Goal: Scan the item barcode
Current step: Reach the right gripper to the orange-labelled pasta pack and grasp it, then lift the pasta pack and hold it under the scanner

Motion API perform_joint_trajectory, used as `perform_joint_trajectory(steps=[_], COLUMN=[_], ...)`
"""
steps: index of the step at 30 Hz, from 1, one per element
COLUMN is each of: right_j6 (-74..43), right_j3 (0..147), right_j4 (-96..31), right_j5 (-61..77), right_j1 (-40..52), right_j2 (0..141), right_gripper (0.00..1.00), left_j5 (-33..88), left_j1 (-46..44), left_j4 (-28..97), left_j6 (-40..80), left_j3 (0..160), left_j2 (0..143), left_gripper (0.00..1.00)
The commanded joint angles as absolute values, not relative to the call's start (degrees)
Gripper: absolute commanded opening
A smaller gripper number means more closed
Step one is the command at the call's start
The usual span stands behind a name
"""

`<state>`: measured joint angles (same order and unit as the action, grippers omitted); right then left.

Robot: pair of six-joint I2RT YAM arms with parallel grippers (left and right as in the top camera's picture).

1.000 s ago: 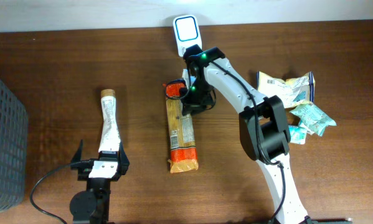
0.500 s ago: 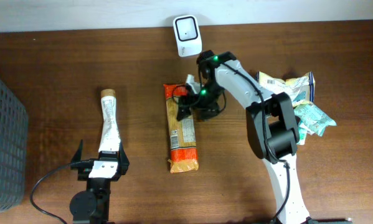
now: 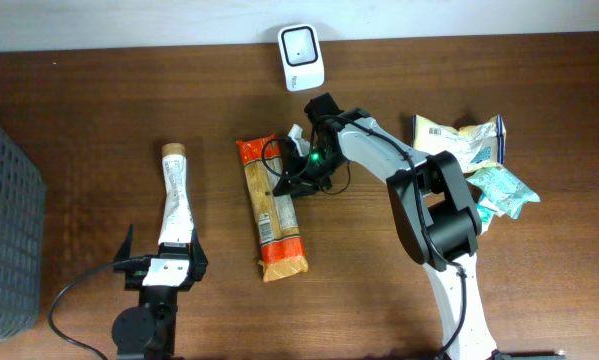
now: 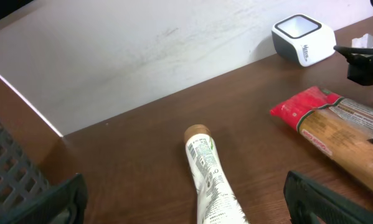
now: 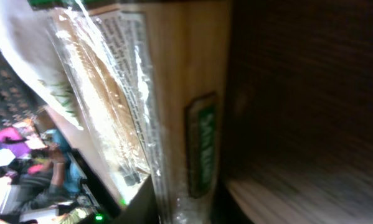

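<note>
Lengthwise, the packet (image 3: pixel 271 215) shows red ends and a tan middle.

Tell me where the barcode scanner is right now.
In the overhead view the white scanner stands midway along the table's far edge, just beyond the right gripper and the top of the pasta packet.

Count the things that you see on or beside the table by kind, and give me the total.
Barcode scanner: 1
Long packet: 1
Tube: 1
Basket: 1
Small packets: 3 visible; they overlap, so there may be more
Total: 7
</note>
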<state>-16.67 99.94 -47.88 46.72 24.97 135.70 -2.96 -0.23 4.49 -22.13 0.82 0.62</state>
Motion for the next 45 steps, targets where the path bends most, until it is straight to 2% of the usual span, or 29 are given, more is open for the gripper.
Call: perform_joint_trajectory(steps=[1, 6, 11, 17, 23, 30, 34, 37, 39, 40, 43, 45], right_j6=[-16.97, -9.8, -0.36, -0.23, -0.23, -1.98, -10.02, -18.55, -18.31, -16.29, -8.23, 2.46], right_j3=[98.15, 98.21, 98.21, 98.21, 98.28, 98.32, 98.32, 98.32, 98.3, 98.3, 98.3, 98.3], right_j4=[-47.99, -51.13, -57.36, -58.35, -57.04, -54.96, -45.12, -35.31, -33.47, -32.42, -27.83, -21.69], right_j5=[44.03, 52.34, 60.29, 65.21, 74.24, 78.65, 78.11, 64.03, 44.99, 32.03, 5.04, -12.8], right_j1=[26.24, 23.31, 16.43, 9.15, 2.22, -4.4, -4.21, -0.62, 4.25, 7.99, 17.45, 23.83], right_j2=[139.24, 135.85, 123.07, 109.16, 101.58, 99.35, 99.35, 99.35, 99.35, 99.46, 99.94, 101.54], right_gripper=[0.04, 0.04, 0.04, 0.04, 0.04, 0.04, 0.04, 0.04, 0.04, 0.04, 0.04, 0.04], left_j5=[-2.74, -2.74, -2.74, -2.74, -2.74, -2.74, -2.76, -2.74, -2.74, -2.74, -2.74, -2.74], left_j1=[0.08, 0.05, 0.05, 0.05, 0.05, 0.05, 0.05, 0.05, 0.05, 0.08, 0.05, 0.05], left_j4=[4.54, 4.54, 4.54, 4.54, 4.56, 4.54, 4.54, 4.54, 4.54, 4.54, 4.54, 4.54], left_j6=[-22.83, -22.83, -22.83, -22.85, -22.83, -22.83, -22.83, -22.83, -22.85, -22.83, -22.83, -22.85], left_j3=[0.54, 0.54, 0.51, 0.54, 0.54, 0.51, 0.51, 0.51, 0.54, 0.51, 0.51, 0.51], left_j2=[0.36, 0.36, 0.36, 0.36, 0.36, 0.36, 0.36, 0.36, 0.36, 0.36, 0.36, 0.36], left_gripper=[0.99, 0.99, 0.99, 0.99, 0.99, 0.99, 0.99, 0.99, 0.99, 0.99, 0.99, 0.99])
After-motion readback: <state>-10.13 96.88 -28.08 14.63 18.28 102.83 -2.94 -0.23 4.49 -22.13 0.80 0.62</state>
